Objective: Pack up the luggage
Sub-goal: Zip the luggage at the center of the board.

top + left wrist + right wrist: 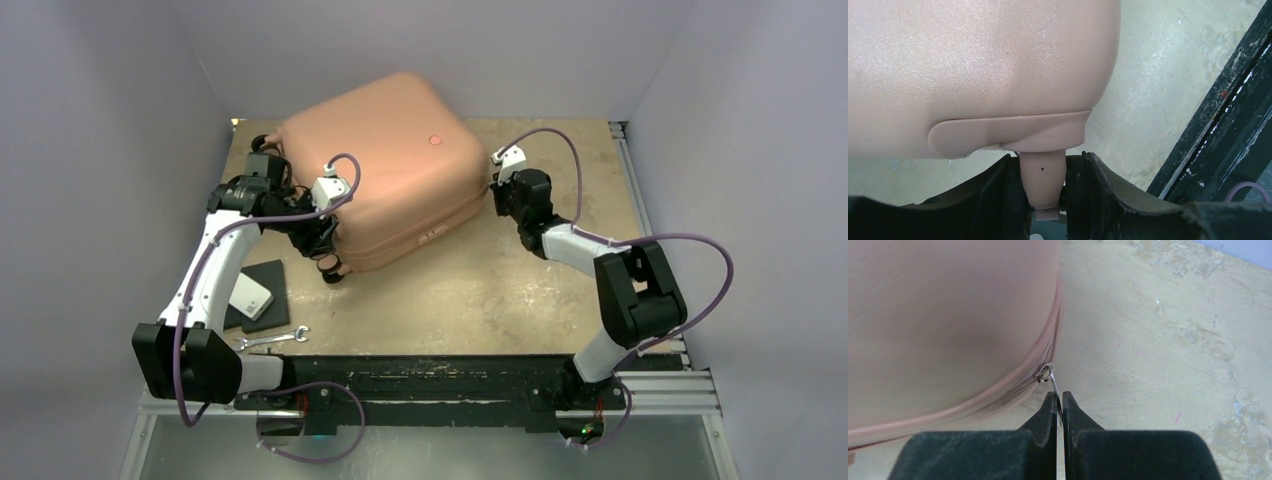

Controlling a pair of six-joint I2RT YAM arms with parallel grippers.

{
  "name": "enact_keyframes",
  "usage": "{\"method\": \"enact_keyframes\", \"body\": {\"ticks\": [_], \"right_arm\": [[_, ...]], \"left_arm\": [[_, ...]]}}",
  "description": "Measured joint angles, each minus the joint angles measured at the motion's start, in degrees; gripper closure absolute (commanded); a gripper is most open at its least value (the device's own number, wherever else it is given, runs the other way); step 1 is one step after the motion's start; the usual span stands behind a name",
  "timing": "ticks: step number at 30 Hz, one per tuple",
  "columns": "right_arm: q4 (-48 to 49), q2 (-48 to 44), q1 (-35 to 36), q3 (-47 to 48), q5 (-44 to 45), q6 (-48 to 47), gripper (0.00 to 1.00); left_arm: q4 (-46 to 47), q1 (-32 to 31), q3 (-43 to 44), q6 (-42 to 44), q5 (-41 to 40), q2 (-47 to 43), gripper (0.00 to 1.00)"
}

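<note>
The salmon-pink luggage [385, 160] lies closed and flat at the back middle of the table. My left gripper [325, 240] is at its near-left corner, shut on a pink wheel strut [1044, 177] under the shell [973, 65]. My right gripper [497, 188] is at the luggage's right edge, shut on the small metal zipper pull [1052, 381] that hangs from the zip seam [998, 392]. The lining and contents are hidden.
A flat black pad [262, 290] with a white box [250, 296] lies at the left front. A silver wrench [272, 339] lies in front of it. A black rail [450, 380] runs along the near edge. Grey walls stand on both sides.
</note>
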Motion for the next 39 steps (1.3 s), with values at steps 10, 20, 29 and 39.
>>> {"method": "enact_keyframes", "body": {"ticks": [10,20,29,39], "right_arm": [[-3.9,9.9,-2.3,12.1,-1.8,4.1,1.00],[-4.1,19.8,-5.4,23.4,-17.9,-2.1,1.00],[0.9,22.1,-9.2,24.0,-36.9,-4.3,1.00],[1.2,22.8,-9.2,24.2,-39.5,1.0,1.00]], "left_arm": [[1.7,0.4,-3.3,3.9,0.7,-2.7,1.00],[3.3,1.5,-6.1,7.7,-0.4,-5.4,1.00],[4.7,2.0,-9.4,11.7,-3.3,-9.3,1.00],[3.3,2.7,-10.9,16.1,-4.2,-12.1,1.00]]}}
